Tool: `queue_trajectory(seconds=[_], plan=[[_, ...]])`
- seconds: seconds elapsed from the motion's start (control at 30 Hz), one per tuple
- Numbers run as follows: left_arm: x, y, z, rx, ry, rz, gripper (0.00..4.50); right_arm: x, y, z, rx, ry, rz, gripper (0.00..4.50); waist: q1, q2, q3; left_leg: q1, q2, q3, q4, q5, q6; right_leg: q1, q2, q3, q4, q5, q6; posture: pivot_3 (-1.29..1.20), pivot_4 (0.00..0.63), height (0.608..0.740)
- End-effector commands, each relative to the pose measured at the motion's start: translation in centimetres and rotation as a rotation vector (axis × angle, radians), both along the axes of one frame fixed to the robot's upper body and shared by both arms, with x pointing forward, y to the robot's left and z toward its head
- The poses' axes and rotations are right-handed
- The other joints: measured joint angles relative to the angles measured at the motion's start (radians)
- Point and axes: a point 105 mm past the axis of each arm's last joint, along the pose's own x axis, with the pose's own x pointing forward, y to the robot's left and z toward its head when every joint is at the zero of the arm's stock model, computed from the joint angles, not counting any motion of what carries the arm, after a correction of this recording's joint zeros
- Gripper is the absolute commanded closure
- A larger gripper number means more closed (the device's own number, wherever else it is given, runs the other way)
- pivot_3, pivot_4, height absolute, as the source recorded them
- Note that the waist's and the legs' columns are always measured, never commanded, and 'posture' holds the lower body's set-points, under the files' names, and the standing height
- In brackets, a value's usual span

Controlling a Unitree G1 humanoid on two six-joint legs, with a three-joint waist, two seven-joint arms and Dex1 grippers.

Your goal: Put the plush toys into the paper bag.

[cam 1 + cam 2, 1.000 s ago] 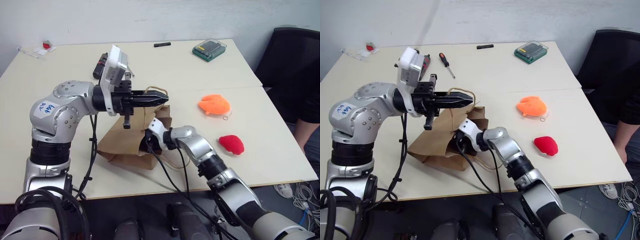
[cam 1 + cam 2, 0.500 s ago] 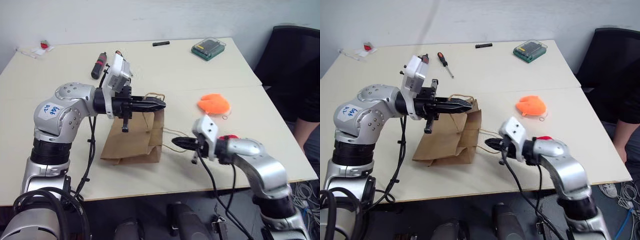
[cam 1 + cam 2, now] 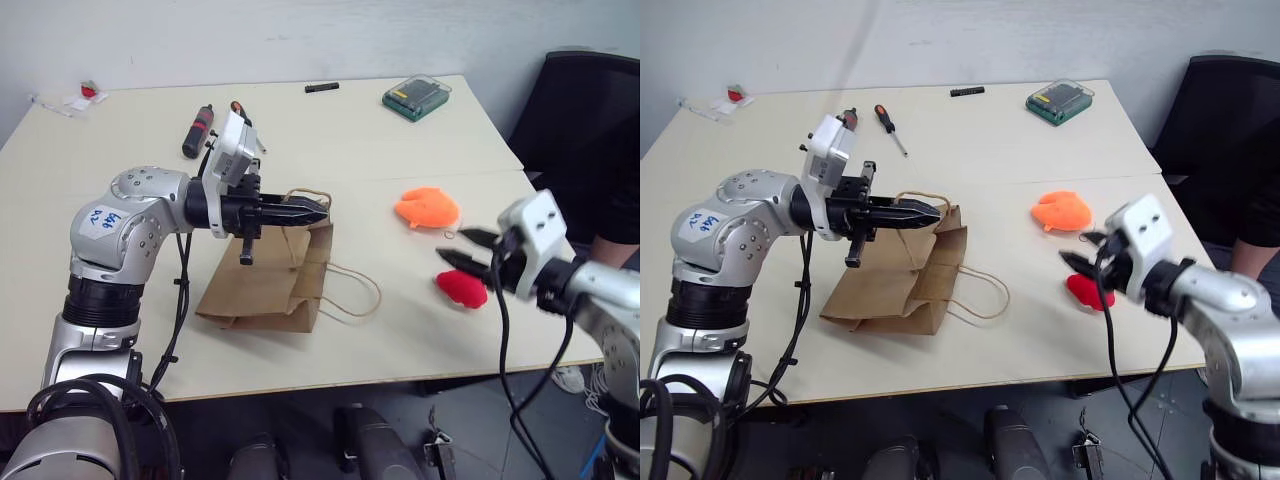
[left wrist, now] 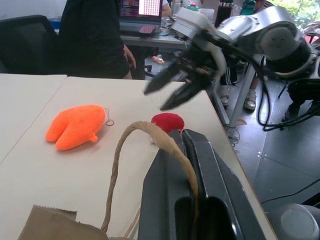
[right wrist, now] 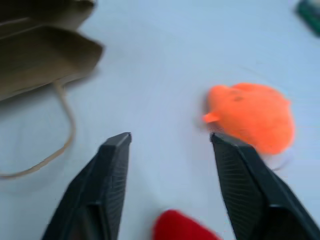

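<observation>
Right wrist view: my right pincer point(image 5: 170, 145) stands with its two black fingers point(image 5: 112, 180) spread wide, gripping nothing, above the pale desk point(image 3: 380, 130). Red plush toy point(image 3: 462, 287) lies on the desk just below and between the fingertips, untouched as far as I can tell. Orange plush toy point(image 3: 428, 208) lies flat a little farther on, near the red one but apart from it, a small ring on the desk at its edge. Head views put my right pincer point(image 3: 468, 248) over the desk's right side, pointing back toward the middle. My left pincer point(image 3: 318, 207) is closed on a cord handle point(image 4: 150, 135) of the paper bag point(image 3: 265, 285), holding that loop up above the bag's mouth; the bag itself lies slumped on the desk near the front edge, its second handle point(image 3: 355, 290) trailing loose on the surface toward the toys. Both toys sit outside the bag, well to its right. Farther back: a screwdriver point(image 3: 890, 128), a green case point(image 3: 418, 97) and a small black item point(image 3: 322, 88). A person sits at the desk's right end by a black chair point(image 3: 580, 130).
</observation>
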Motion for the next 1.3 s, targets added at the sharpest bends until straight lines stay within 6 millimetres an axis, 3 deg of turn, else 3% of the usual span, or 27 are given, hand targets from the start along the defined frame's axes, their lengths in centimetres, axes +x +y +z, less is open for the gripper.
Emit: queue_trajectory(seconds=[0.03, 0.1, 0.2, 0.3, 0.47, 0.57, 0.67, 0.8, 0.97, 1.1, 1.2, 1.3], plan=[[0.0, 0.4, 1.0, -0.008, -0.046, 0.012, 4.5, 3.0, -0.9, -0.1, -0.09, -0.045, -0.077, 0.6, -0.001, 0.0, 0.0, 0.0, 0.0, 0.001, -0.001, 0.0, 0.0, 0.0, 0.0, 0.001, 0.0, 0.0, 0.0, 0.0, 0.15, 0.74], [0.0, 0.6, 1.1, -0.009, -0.046, 0.016, 4.5, 5.0, -1.1, -0.7, -0.203, -0.071, -0.099, 0.07, -0.002, 0.0, 0.0, 0.001, 0.0, 0.001, -0.003, 0.0, 0.0, -0.001, 0.0, 0.001, -0.002, 0.0, 0.0, 0.0, 0.15, 0.74], [-0.1, 0.9, 1.3, -0.012, -0.047, 0.028, 4.5, 7.6, -0.9, -2.1, -0.353, -0.07, -0.103, 0.07, -0.004, 0.001, 0.0, 0.0, 0.0, 0.003, -0.005, 0.001, 0.0, -0.002, 0.0, 0.002, -0.003, 0.0, 0.0, 0.0, 0.15, 0.74], [0.0, 1.3, 1.6, -0.016, -0.05, 0.044, 4.5, 8.8, -0.5, -3.9, -0.516, -0.055, -0.041, 0.07, -0.004, 0.001, 0.0, 0.0, 0.0, 0.003, -0.006, 0.001, 0.0, -0.002, 0.0, 0.002, -0.003, 0.0, 0.0, 0.0, 0.15, 0.74], [-0.1, 2.2, 2.1, -0.029, -0.042, 0.071, 4.5, 10.8, 0.0, -4.2, -0.58, -0.109, -0.028, 0.07, -0.006, 0.001, 0.001, 0.0, 0.0, 0.004, -0.005, 0.001, 0.001, -0.002, -0.001, 0.002, -0.002, 0.0, 0.0, 0.0, 0.15, 0.74], [-0.1, 2.6, 2.0, -0.025, -0.043, 0.09, 4.5, 11.4, 0.4, -4.3, -0.572, -0.131, -0.017, 0.6, -0.007, 0.001, 0.0, 0.001, 0.001, 0.004, -0.005, 0.001, 0.0, -0.002, 0.0, 0.002, -0.001, 0.0, 0.0, 0.0, 0.15, 0.74], [-0.1, 2.7, 2.0, -0.025, -0.041, 0.096, 4.5, 11.4, 0.7, -4.1, -0.553, -0.153, -0.001, 1.61, -0.008, 0.001, 0.0, 0.001, 0.001, 0.004, -0.005, 0.001, 0.0, -0.002, 0.0, 0.002, -0.001, 0.0, 0.0, 0.0, 0.15, 0.74], [-0.1, 2.7, 2.0, -0.024, -0.038, 0.099, 4.5, 10.7, 0.9, -2.6, -0.491, -0.2, 0.018, 3.0, -0.008, 0.001, 0.001, 0.001, 0.001, 0.004, -0.005, 0.001, 0.0, -0.002, -0.001, 0.002, -0.001, 0.0, 0.0, 0.0, 0.15, 0.74], [0.0, 2.7, 2.0, -0.019, -0.038, 0.096, 4.5, 7.3, 2.6, 0.4, -0.338, -0.245, 0.159, 4.33, -0.003, 0.002, 0.001, 0.001, 0.001, 0.004, -0.005, 0.001, 0.0, -0.003, -0.001, 0.002, -0.001, 0.0, 0.0, 0.0, 0.15, 0.74], [0.1, 2.5, 2.1, -0.018, -0.04, 0.084, 4.5, 2.9, 6.0, 2.1, -0.291, -0.264, 0.375, 4.37, -0.001, 0.002, 0.001, 0.001, 0.001, 0.003, -0.005, 0.001, 0.0, -0.002, -0.001, 0.001, 0.0, 0.0, 0.0, 0.0, 0.15, 0.74], [0.1, 2.3, 2.1, -0.02, -0.041, 0.076, 4.5, 1.3, 8.1, 1.7, -0.353, -0.269, 0.454, 4.37, -0.003, 0.002, 0.001, 0.001, 0.001, 0.003, -0.004, 0.001, 0.0, -0.002, 0.0, 0.001, 0.0, 0.0, 0.0, 0.0, 0.15, 0.74], [0.2, 1.9, 2.2, -0.021, -0.044, 0.061, 4.5, 0.5, 11.5, 1.0, -0.451, -0.334, 0.562, 4.37, -0.001, 0.002, 0.001, 0.001, 0.001, 0.003, -0.004, 0.001, 0.0, -0.002, -0.001, 0.001, 0.0, 0.0, 0.0, 0.0, 0.15, 0.74]])
